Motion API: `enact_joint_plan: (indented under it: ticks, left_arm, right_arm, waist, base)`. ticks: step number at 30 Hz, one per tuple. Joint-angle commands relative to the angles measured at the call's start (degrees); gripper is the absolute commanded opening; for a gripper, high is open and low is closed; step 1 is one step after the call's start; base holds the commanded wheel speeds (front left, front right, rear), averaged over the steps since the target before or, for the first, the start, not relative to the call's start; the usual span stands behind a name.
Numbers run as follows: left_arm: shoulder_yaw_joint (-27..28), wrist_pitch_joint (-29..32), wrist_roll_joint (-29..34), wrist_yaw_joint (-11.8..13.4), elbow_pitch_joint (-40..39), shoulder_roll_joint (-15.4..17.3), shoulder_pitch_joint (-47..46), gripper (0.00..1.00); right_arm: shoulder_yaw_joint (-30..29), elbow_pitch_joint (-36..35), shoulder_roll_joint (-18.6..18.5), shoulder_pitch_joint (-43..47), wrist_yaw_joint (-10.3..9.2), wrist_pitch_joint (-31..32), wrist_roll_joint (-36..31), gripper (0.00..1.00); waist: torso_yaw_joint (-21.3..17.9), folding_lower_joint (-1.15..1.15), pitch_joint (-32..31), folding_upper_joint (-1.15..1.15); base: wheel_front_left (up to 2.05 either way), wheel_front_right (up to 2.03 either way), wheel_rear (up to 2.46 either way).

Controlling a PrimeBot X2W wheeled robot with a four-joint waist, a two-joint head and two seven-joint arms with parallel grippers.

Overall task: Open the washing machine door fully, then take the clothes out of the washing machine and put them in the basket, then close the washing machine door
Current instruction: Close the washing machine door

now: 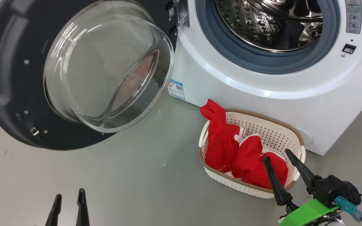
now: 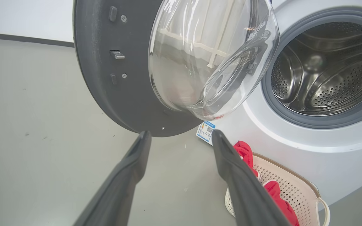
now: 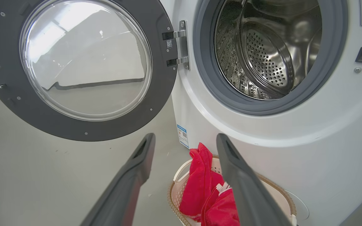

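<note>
The left tool hovers over the grey floor and the right tool just above the basket, each with fingers apart and empty. The cream perforated basket sits beside the white washing machine, holding bright red clothes with white trim. Beyond, the black-rimmed door hangs wide open beside the steel drum.

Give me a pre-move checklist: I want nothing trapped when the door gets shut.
1. Drum empty in its visible part: ok.
2. Clothes in the basket: ok, though one red fold sticks up over the rim.
3. Gasket free of fabric: ok.
4. Left gripper open, empty: ok.
5. Right gripper open, empty, over the basket: ok.
6. Washing machine door clears that fold on its swing: cannot tell.
</note>
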Motion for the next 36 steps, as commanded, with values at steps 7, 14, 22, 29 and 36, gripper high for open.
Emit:
enact_joint_plan:
  ticks: [7,14,22,29,36]
  left_arm:
    - [2.2,-0.3,-1.1,0.4,-2.1,0.7,-0.7,1.0]
    - [3.7,-0.3,-3.3,-0.9,-4.7,0.7,-2.7,0.0]
    - [13.1,-0.3,-0.5,-4.6,-16.5,0.7,-11.4,0.0]
    - [21.1,-0.3,-4.1,-5.6,-18.5,6.3,-25.4,0.0]
    - [24.6,-0.3,-10.5,-5.6,-9.5,18.8,-37.7,0.0]
  right_arm:
    - [1.6,-1.0,-0.6,-2.3,0.37,-0.4,1.1,1.0]
    - [0.9,-1.3,0.0,-1.6,0.37,-0.4,1.1,1.0]
    - [-0.7,-2.1,1.2,0.0,0.37,-0.4,0.6,1.0]
    - [-1.0,-2.1,1.9,-0.2,0.37,-0.4,0.4,1.0]
    - [-1.3,-2.3,2.5,-1.2,0.37,-0.4,0.1,1.0]
  waist:
    - [0.0,0.0,0.1,0.0]
    - [-0.1,0.0,0.3,0.0]
    - [-1.1,0.0,1.1,0.0]
    - [-2.5,0.0,1.9,0.0]
    - [-4.3,0.0,3.2,0.0]
  base:
    - [0.0,0.0,0.0]
    - [0.0,0.0,0.0]
    - [0.0,0.0,0.0]
    - [0.0,0.0,0.0]
    - [0.0,0.0,0.0]
